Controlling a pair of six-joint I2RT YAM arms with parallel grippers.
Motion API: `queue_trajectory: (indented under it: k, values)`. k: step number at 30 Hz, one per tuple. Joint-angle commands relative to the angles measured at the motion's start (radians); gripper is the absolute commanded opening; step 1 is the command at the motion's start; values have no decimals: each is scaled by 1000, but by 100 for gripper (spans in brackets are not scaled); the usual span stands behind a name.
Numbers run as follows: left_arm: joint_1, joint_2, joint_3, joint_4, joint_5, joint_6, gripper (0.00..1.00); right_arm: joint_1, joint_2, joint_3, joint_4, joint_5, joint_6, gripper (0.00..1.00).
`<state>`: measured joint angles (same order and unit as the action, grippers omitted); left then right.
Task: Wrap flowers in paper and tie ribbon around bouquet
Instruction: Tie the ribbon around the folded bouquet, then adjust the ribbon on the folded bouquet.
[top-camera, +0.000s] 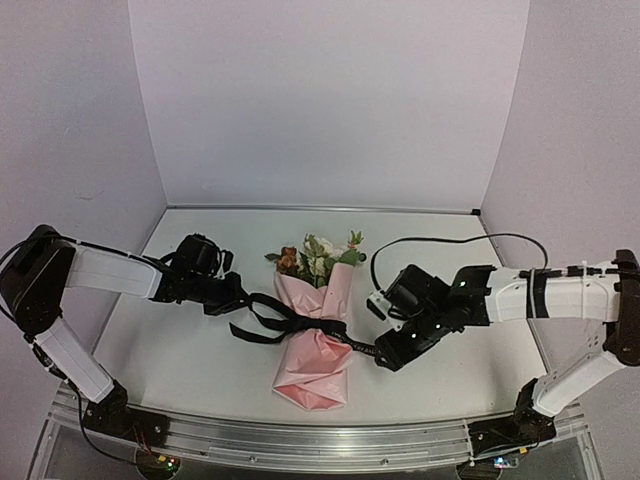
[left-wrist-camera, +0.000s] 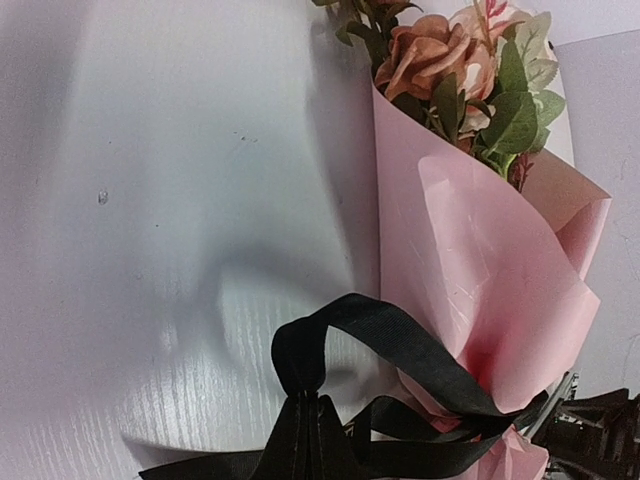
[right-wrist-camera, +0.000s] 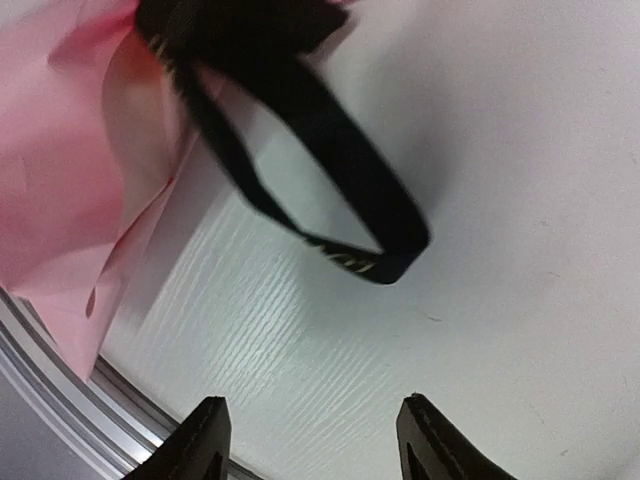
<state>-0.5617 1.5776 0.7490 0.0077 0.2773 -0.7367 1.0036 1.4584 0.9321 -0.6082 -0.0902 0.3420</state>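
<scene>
Bouquet (top-camera: 315, 335) flat at desk (top-camera: 180, 350) centre, long axis far-to-near, flowers (top-camera: 318, 255) at far end. Ribbon (top-camera: 275, 318) round waist. Left loop pinched in clenched left jaws. Right loop free on desk, just ahead of right jaws, which stand parted and empty. Small lettering on ribbon, too blurred to read.

The right end effector (right-wrist-camera: 315, 440) hangs over the white wood-grain desk (right-wrist-camera: 480, 330), its two dark fingertips (right-wrist-camera: 205, 440) spread apart with only bare desk between them. Just ahead lies a loop of black ribbon (right-wrist-camera: 350, 160), with pale lettering showing at its rounded end; it looks slightly blurred. The loop runs up to the crumpled pale-pink paper (right-wrist-camera: 60, 180) on the left. A metal rail (right-wrist-camera: 70, 400) edges the desk at the lower left.
</scene>
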Motion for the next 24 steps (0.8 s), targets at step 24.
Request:
queue_trajectory:
  k: [24]
  values:
    - [5,-33,67,-37,58,79,0,-136,70,-50,361,-240,-130,50]
